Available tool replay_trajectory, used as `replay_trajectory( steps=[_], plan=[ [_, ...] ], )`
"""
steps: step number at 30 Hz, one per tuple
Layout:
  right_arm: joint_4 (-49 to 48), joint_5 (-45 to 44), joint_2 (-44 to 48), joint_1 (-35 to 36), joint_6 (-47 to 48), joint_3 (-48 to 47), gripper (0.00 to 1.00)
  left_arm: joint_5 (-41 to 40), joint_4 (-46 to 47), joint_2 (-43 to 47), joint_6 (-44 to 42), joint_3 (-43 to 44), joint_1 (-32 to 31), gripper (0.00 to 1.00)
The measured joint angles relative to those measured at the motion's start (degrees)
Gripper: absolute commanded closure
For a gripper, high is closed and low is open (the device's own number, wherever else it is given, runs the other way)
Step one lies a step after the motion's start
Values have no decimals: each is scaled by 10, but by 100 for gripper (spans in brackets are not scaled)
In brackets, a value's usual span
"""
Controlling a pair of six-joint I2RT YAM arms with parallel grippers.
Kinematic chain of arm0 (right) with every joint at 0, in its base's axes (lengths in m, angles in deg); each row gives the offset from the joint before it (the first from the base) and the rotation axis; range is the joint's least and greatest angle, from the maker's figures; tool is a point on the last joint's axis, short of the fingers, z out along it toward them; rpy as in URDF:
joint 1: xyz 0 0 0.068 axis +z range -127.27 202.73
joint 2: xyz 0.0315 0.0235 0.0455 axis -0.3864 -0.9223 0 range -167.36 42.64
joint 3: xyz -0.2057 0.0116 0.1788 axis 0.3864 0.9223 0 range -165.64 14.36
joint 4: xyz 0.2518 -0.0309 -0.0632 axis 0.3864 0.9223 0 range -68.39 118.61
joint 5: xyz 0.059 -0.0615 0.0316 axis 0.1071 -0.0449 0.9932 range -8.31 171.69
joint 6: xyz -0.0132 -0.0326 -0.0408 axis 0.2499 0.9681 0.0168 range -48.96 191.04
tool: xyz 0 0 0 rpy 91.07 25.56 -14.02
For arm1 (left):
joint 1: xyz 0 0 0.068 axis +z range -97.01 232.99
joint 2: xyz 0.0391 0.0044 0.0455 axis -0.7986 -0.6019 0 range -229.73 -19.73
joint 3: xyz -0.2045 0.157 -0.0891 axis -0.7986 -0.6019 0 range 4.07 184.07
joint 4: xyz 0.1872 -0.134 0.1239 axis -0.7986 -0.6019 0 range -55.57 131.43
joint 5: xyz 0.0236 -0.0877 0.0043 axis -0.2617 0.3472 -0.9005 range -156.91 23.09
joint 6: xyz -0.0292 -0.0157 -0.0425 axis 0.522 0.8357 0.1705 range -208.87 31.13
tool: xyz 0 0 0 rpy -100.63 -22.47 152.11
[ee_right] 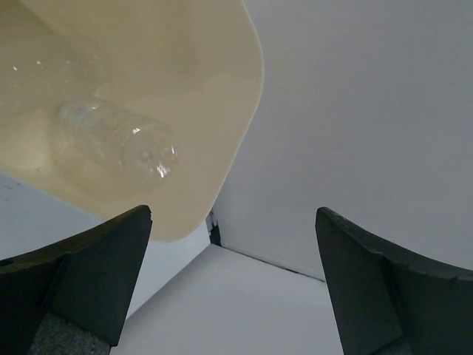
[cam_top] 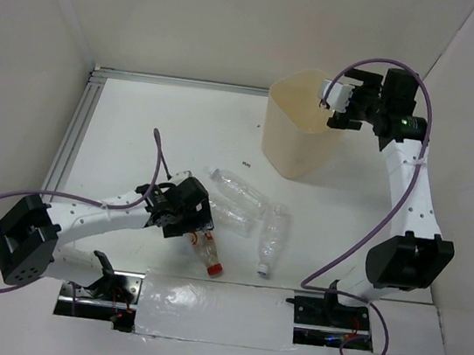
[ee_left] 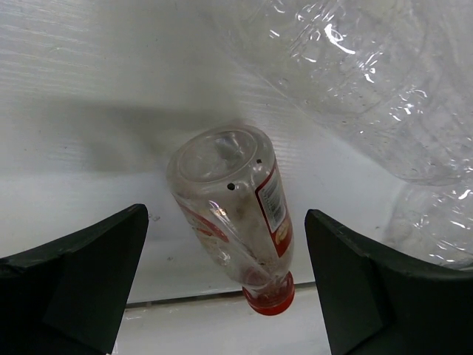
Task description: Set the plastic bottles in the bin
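White wall behind; right wrist alone shows bottles inside bin.

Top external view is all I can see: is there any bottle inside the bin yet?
Observer: Yes, the right wrist view shows two clear plastic bottles lying inside the bin.
Operator: Is the left hand gripping the red-capped bottle?
Observer: No. The left wrist view shows its fingers open, with that bottle lying between them and a gap on each side.
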Motion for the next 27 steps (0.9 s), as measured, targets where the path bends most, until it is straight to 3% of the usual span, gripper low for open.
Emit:
replay_trajectory(
  steps=[6,9,10,11,16,19,20,21,22,23,25,26,27],
  plan=[
    [-13,53,56,-22,-78,36,0,-1,4,-34,-1,0,-10,0],
    [-32,87,106,-42,-135,82,1,-2,15,-56,-1,0,-13,10],
    [-38,99,124,-48,-156,99,3,-3,21,-65,-2,0,-15,16],
    [-43,111,142,-54,-174,119,5,-3,26,-75,-2,0,-17,31],
    [-40,177,204,-66,-245,192,16,-3,46,-87,-12,0,-28,72],
    [-29,223,221,-73,-271,222,47,-1,38,-70,-20,-3,-41,84],
    [-22,238,229,-77,-282,235,67,-2,30,-52,-25,-7,-48,87],
    [-17,253,241,-80,-299,255,80,-3,18,-24,-33,-11,-57,91],
    [-15,258,249,-87,-304,266,90,-3,5,9,-41,-14,-65,91],
    [-15,262,261,-91,-329,283,93,-3,-9,52,-60,-14,-72,91],
    [-14,268,284,-100,-378,321,68,-2,-17,139,-100,-3,-77,92],
    [-11,270,292,-103,-398,337,47,-2,-19,175,-125,10,-77,97],
    [-6,270,297,-106,-414,350,35,-5,-18,204,-146,31,-77,98]
  ],
)
